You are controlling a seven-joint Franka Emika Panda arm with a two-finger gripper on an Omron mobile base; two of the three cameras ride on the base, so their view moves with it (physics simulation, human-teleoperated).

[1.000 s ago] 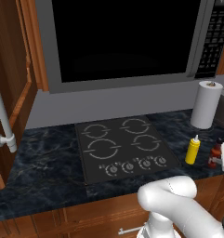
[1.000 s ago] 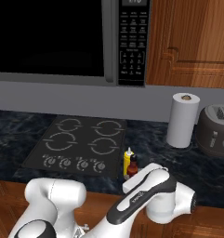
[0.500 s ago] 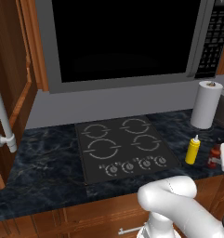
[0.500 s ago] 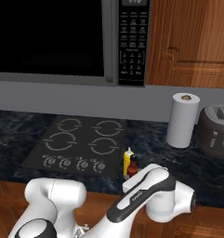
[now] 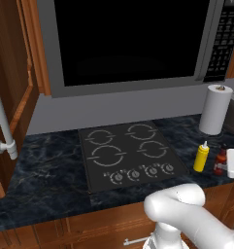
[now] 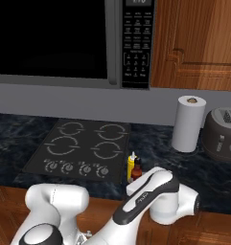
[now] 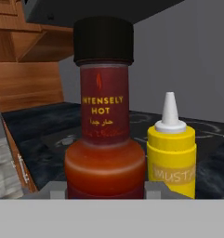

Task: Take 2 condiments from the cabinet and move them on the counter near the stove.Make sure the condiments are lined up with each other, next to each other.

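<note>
- Hot sauce bottle (image 7: 104,135): dark red with a black cap, upright on the table (image 5: 45,165), near its front edge just right of the stove (image 5: 130,155); seen close up in the hand view, with the hand (image 7: 104,188) clamped around its base.
- Mustard bottle (image 5: 201,157): yellow with a white pointed nozzle, upright just beside the hot sauce bottle, between it and the stove.
- Paper towel roll (image 5: 214,110): stands near the table's back edge, behind both bottles.
- Toaster (image 6: 221,135): to the right of the roll.
- Microwave (image 6: 74,43): hangs above the stove.
</note>
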